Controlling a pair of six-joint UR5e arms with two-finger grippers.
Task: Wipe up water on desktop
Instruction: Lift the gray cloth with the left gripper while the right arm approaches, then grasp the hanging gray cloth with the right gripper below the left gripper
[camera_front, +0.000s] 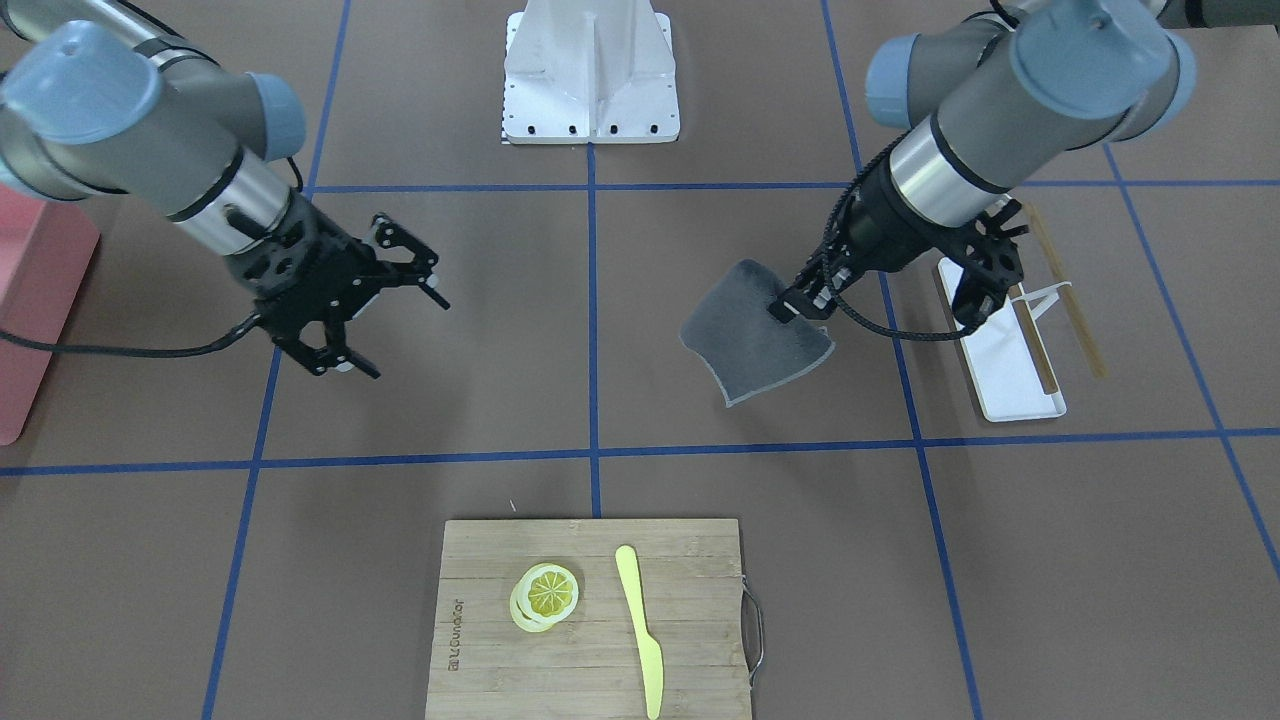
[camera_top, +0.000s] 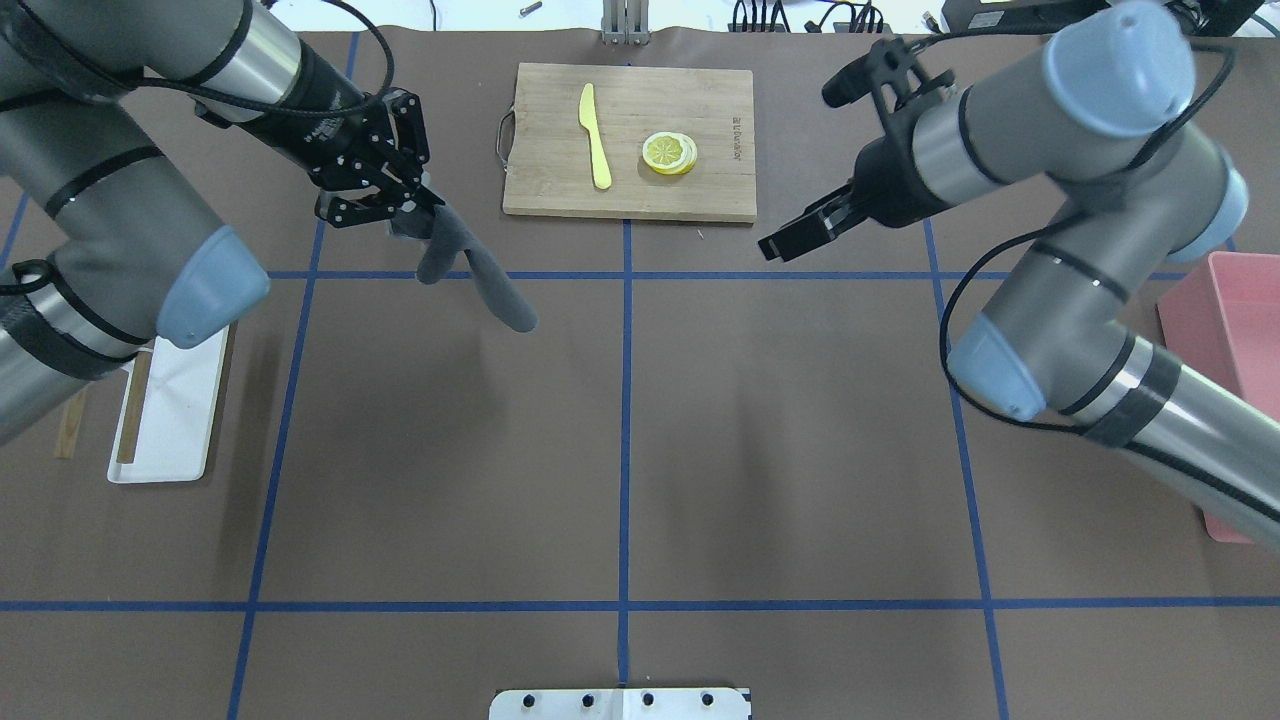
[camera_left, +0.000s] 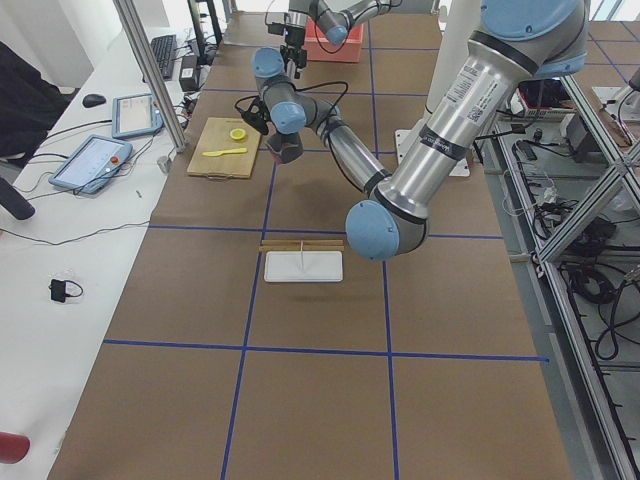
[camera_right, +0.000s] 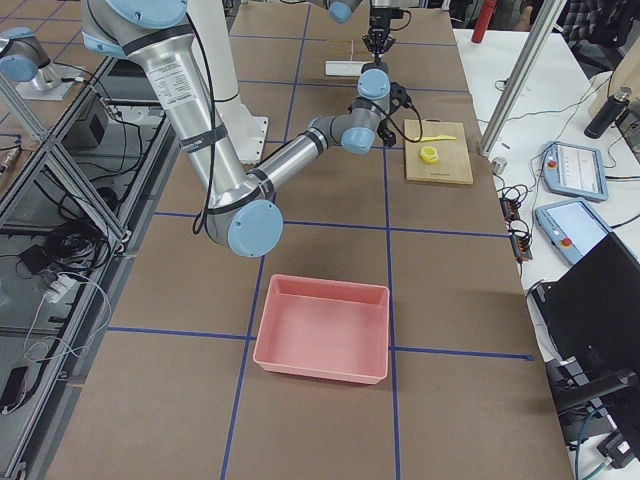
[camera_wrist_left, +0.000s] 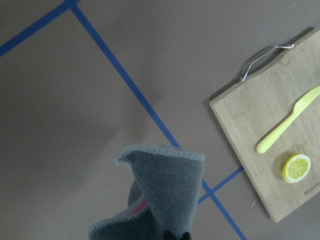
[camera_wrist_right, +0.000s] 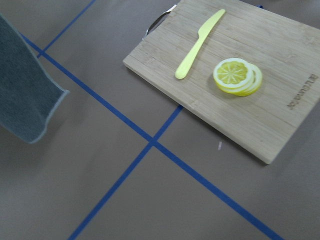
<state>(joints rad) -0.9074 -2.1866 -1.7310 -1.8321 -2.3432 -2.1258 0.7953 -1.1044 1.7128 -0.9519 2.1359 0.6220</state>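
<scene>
The desktop (camera_front: 500, 330) is a brown surface with a grid of blue tape lines; I see no water on it in any view. My left gripper (camera_front: 790, 305) is shut on a corner of a grey cloth (camera_front: 750, 335), which hangs above the desktop, near the cutting board's handle side in the overhead view (camera_top: 480, 275). The cloth also shows in the left wrist view (camera_wrist_left: 165, 185) and at the edge of the right wrist view (camera_wrist_right: 20, 105). My right gripper (camera_front: 390, 320) is open and empty, held above the desktop.
A bamboo cutting board (camera_front: 690, 560) holds lemon slices (camera_front: 546, 595) and a yellow knife (camera_front: 640, 630). A white tray (camera_front: 1005, 365) with sticks lies by the left arm. A pink bin (camera_top: 1230, 330) stands by the right arm. The white robot base (camera_front: 590, 70) is at the back.
</scene>
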